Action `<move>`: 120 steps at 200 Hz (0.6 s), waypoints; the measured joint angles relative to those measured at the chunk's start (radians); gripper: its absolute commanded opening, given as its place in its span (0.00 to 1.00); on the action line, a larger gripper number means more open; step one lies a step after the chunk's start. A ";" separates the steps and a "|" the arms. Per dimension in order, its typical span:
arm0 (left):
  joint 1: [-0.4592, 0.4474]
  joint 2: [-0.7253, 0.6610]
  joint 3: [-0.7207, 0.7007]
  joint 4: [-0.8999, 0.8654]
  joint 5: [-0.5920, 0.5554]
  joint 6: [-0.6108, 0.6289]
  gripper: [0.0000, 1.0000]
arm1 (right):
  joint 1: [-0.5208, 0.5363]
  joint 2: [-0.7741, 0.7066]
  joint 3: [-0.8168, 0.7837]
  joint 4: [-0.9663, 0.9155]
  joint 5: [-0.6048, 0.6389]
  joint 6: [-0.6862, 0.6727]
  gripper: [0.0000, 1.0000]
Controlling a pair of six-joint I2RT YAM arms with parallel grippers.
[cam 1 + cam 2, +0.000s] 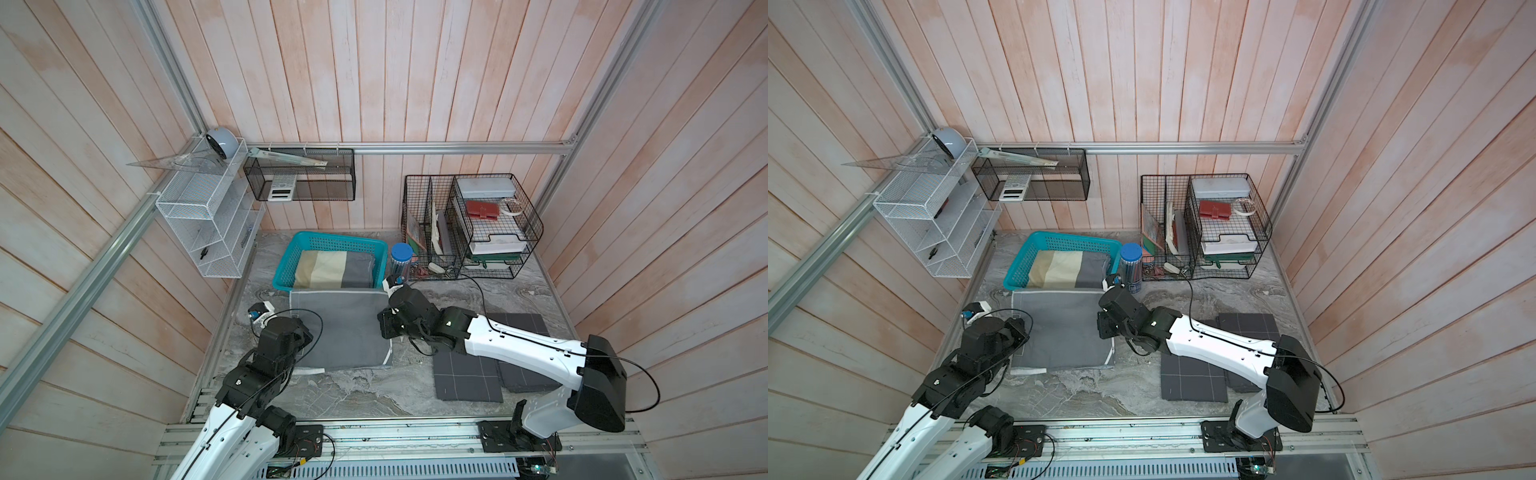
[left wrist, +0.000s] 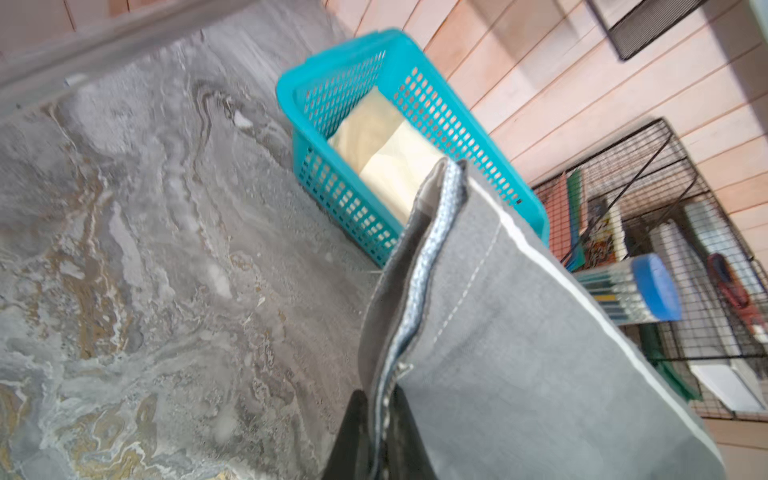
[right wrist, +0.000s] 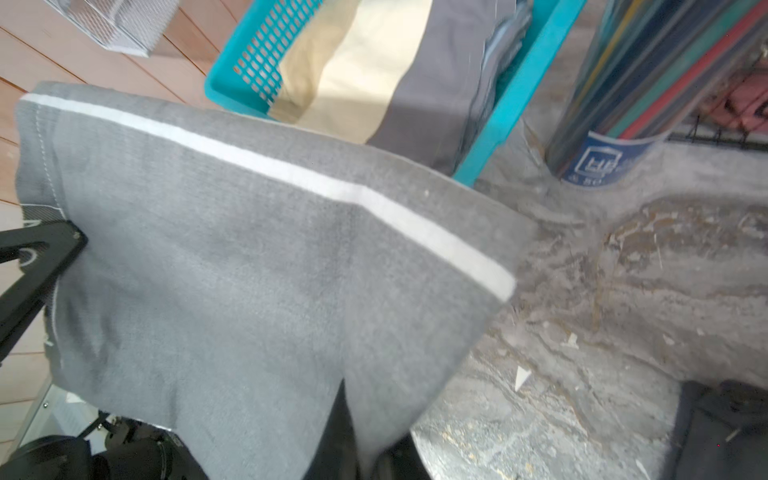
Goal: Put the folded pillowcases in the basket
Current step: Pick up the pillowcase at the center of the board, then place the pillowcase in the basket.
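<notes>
In both wrist views we see only the blurry black tips of the left gripper (image 2: 380,432) and right gripper (image 3: 361,449), the rest cut off by the frame edge, and mid-frame in both top views the gray pillowcase (image 1: 338,328) hides the near rim of the basket (image 1: 286,262).

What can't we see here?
Right wrist view: fingertips of the right gripper, draped by the pillowcase.
Both top views: most of the near rim of the basket, behind the pillowcase's raised edge.
Every view: anything under the striped cloth.
Right wrist view: the tube label, blurred.
</notes>
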 measured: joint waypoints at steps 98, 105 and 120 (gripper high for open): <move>0.261 0.488 0.349 0.103 0.083 0.130 0.00 | -0.130 0.337 0.511 -0.047 0.031 -0.194 0.00; 0.278 0.521 0.368 0.115 0.097 0.135 0.00 | -0.143 0.378 0.558 -0.060 0.026 -0.203 0.00; 0.307 0.587 0.414 0.138 0.121 0.144 0.00 | -0.165 0.457 0.649 -0.083 0.016 -0.218 0.00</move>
